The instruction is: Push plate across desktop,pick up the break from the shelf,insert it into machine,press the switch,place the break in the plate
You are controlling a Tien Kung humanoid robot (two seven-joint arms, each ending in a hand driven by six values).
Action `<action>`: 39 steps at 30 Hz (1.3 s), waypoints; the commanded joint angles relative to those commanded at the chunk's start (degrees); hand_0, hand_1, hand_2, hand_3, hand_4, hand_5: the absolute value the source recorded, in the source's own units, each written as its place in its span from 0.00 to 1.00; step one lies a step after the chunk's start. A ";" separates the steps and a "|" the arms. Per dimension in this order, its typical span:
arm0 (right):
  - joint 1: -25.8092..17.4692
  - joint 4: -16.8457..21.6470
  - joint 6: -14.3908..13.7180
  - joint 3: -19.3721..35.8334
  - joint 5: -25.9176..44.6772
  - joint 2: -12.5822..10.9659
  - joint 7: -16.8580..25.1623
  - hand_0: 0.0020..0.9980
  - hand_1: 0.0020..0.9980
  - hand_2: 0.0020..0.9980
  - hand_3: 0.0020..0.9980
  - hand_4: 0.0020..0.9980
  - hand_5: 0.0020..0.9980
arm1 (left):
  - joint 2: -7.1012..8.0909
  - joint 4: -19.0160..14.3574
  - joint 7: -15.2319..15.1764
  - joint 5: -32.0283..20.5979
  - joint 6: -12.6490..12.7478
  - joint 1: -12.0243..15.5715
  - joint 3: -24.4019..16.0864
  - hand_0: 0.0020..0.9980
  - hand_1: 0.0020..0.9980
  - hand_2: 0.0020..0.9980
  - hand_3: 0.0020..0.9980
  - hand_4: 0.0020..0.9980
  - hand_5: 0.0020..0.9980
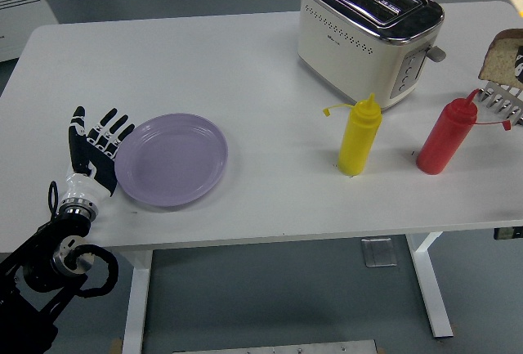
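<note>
Plate [171, 159] round, pale lilac, w/ raised rim.

A single head view looks forward and steeply down from high on the robot's side of the white table [245, 68]. It stands far enough back to take in nearly the whole tabletop. The near edge runs across the lower third of the frame, with the table legs and grey floor below it. The far edge lies near the top, and the right end is cut off by the frame's right edge. The left arm enters from the lower left corner. The toaster [368, 31] sits in the upper right of the frame. No second view is given, so nothing is shared.
</note>
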 joint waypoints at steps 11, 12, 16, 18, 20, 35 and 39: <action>-0.66 4.08 -1.37 5.02 9.66 -0.85 -0.79 0.45 0.50 0.50 0.47 0.22 0.00 | -0.27 0.12 -0.03 -0.30 0.01 -1.08 1.57 0.84 0.77 0.74 0.75 0.72 1.00; -0.66 4.71 -1.51 5.56 10.68 -1.05 -1.07 0.45 0.50 0.50 0.47 0.22 0.00 | -0.32 0.11 -0.02 -0.38 0.01 -1.34 1.91 0.84 0.77 0.74 0.75 0.72 1.00; -0.41 7.22 -1.32 6.57 13.72 -1.89 -2.45 0.45 0.50 0.50 0.47 0.22 0.00 | -0.49 0.07 -0.01 -0.61 0.00 -2.15 3.13 0.84 0.77 0.74 0.75 0.72 1.00; -0.14 8.57 -1.17 6.72 14.99 -2.33 -3.26 0.42 0.49 0.49 0.47 0.23 0.00 | -0.58 0.05 -0.01 -0.72 0.00 -2.47 3.63 0.84 0.77 0.74 0.74 0.72 1.00; 0.38 10.41 -1.04 6.78 16.56 -2.89 -4.39 0.42 0.49 0.49 0.47 0.23 0.00 | -0.70 0.02 0.00 -0.83 0.01 -2.84 4.18 0.84 0.77 0.74 0.74 0.72 1.00; 7.35 18.69 -0.69 4.86 22.85 -6.24 -8.85 0.38 0.46 0.49 0.47 0.25 0.00 | -1.31 -0.44 0.75 -1.36 -0.13 -4.80 7.13 0.84 0.77 0.74 0.74 0.72 1.00; 9.96 19.35 -0.82 3.55 23.56 -6.49 -9.14 0.38 0.46 0.49 0.47 0.25 0.00 | -1.47 -0.61 0.89 -1.64 -0.15 -5.35 8.24 0.84 0.77 0.74 0.74 0.72 1.00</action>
